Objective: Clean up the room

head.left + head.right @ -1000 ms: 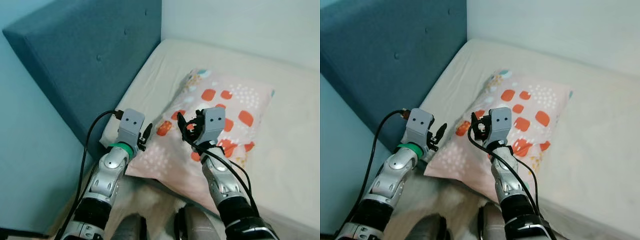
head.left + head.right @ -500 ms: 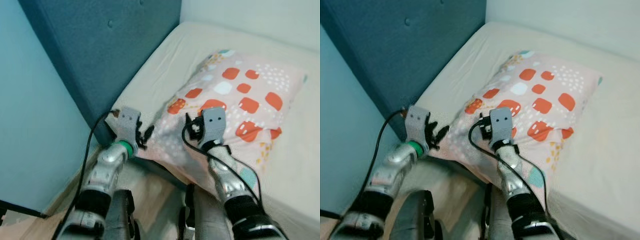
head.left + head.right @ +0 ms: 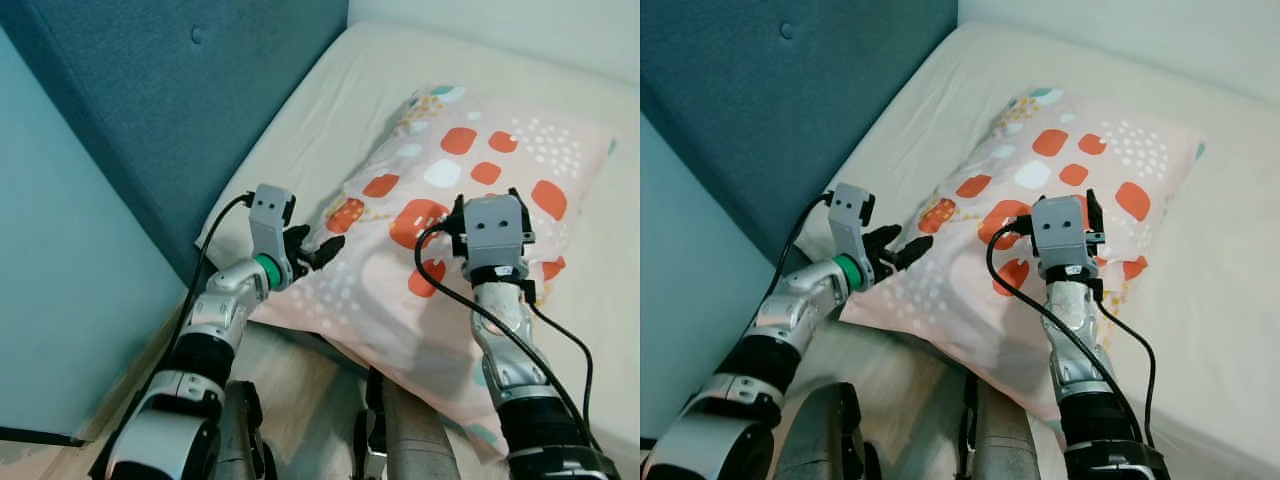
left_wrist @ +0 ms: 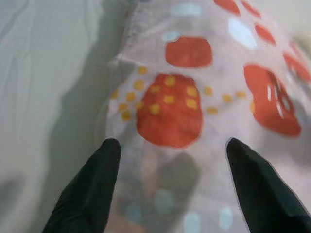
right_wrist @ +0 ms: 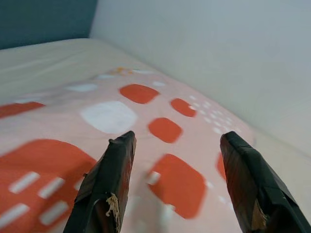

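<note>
Bed [image 3: 300, 130], pillow [image 3: 470, 180], both claws spread

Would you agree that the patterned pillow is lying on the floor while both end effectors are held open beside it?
Not quite: the pillow lies on the bed, as the left eye view shows. Both the left end effector and the right end effector are indeed open at it.

Left hand [image 3: 318, 251] reaching forward, fingers spread, right hand [image 5: 180, 179] held level, fingers apart
</note>
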You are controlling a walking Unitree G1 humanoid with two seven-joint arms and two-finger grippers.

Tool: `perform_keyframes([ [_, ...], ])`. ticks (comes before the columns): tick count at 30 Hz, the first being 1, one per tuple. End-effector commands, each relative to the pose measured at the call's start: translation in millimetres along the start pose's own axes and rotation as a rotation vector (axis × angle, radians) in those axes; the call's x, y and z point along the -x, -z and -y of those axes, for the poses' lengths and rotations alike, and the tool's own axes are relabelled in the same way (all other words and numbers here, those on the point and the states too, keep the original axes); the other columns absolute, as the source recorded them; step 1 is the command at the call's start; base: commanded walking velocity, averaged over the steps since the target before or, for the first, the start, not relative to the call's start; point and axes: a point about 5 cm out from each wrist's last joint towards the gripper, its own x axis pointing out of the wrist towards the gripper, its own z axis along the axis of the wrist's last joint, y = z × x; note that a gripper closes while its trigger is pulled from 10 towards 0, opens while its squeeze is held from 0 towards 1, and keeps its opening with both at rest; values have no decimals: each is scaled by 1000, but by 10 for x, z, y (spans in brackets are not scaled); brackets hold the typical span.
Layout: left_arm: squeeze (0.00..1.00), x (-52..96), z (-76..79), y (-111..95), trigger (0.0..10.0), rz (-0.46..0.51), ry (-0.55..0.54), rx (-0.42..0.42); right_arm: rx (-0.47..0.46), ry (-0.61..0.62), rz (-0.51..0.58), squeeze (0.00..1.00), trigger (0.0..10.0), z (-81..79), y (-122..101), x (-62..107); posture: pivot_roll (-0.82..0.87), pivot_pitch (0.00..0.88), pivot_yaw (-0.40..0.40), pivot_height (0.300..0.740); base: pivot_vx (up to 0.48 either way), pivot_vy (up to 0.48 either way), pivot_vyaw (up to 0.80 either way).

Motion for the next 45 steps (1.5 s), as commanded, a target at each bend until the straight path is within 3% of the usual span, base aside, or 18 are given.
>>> perform_keyframes([
  [1, 1000, 18, -74, 92, 10000, -22, -15, 70, 14, 38, -40, 0, 10000, 111, 81, 46, -140, 157, 53, 605, 0, 0, 0],
  [6, 1000, 14, -166, 75, 10000, -15, -53, 120, 6, 57, -74, 0, 10000, 181, 127, 102, -175, 181, 49, 605, 0, 0, 0],
  [15, 1000, 22, -225, 161, 10000, -84, -65, 69, -44, 10, -41, 0, 10000, 194, 11, 324, -243, 252, 53, 605, 0, 0, 0],
  [16, 0, 22, -186, 216, 10000, -104, -18, 97, -57, -6, -38, 0, 10000, 172, -10, 355, -248, 261, 52, 605, 0, 0, 0],
  [23, 0, 30, -64, 381, 10000, -140, 123, 254, -73, -41, -44, 0, 10000, 118, -47, 420, -252, 274, 47, 605, 0, 0, 0],
  [27, 0, -7, 145, 482, 10000, -125, 270, 433, -86, -61, -55, 0, 10000, 77, -59, 440, -245, 278, 45, 605, 0, 0, 0],
  [30, 0, -30, 193, 484, 10000, -114, 283, 451, -87, -65, -57, 0, 10000, 73, -65, 446, -245, 276, 45, 605, 0, 0, 0],
  [31, 0, -89, 288, 487, 10000, -101, 290, 442, -90, -73, -62, 0, 10000, 64, -68, 456, -244, 271, 45, 605, 0, 0, 0],
  [34, 0, -118, 332, 489, 10000, -99, 286, 420, -92, -77, -64, 0, 10000, 59, -68, 460, -243, 269, 45, 605, 0, 0, 0],
  [36, 0, -156, 376, 508, 10000, -112, 253, 355, -93, -80, -66, 0, 10000, 52, -67, 460, -242, 265, 45, 605, 0, 0, 0],
  [37, 0, -191, 415, 545, 10000, -147, 203, 258, -95, -83, -68, 0, 10000, 48, -70, 456, -244, 264, 46, 605, 0, 0, 0],
  [38, 0, -191, 415, 545, 10000, -147, 203, 258, -95, -83, -68, 0, 10000, 48, -70, 456, -244, 264, 46, 605, 0, 0, 0],
  [40, 0, -238, 491, 601, 10000, -187, 147, 92, -96, -85, -70, 0, 10000, 45, -73, 441, -243, 259, 48, 605, 0, 0, 0],
  [41, 0, -238, 491, 601, 10000, -187, 147, 92, -96, -85, -70, 0, 10000, 45, -73, 441, -243, 259, 48, 605, 0, 0, 0],
  [42, 0, -251, 526, 614, 7529, -193, 146, 64, -97, -84, -71, 0, 10000, 47, -72, 436, -241, 259, 50, 605, 0, 0, 0],
  [43, 0, -251, 526, 614, 7529, -193, 146, 64, -97, -84, -71, 0, 10000, 47, -72, 436, -241, 259, 50, 605, 0, 0, 0],
  [44, 0, -260, 552, 623, 4235, -201, 151, 45, -98, -83, -72, 0, 10000, 48, -70, 433, -241, 258, 51, 605, 0, 0, 0],
  [45, 0, -270, 594, 630, 0, -207, 172, 50, -98, -81, -74, 0, 10000, 51, -62, 433, -239, 256, 52, 605, 0, 0, 0],
])
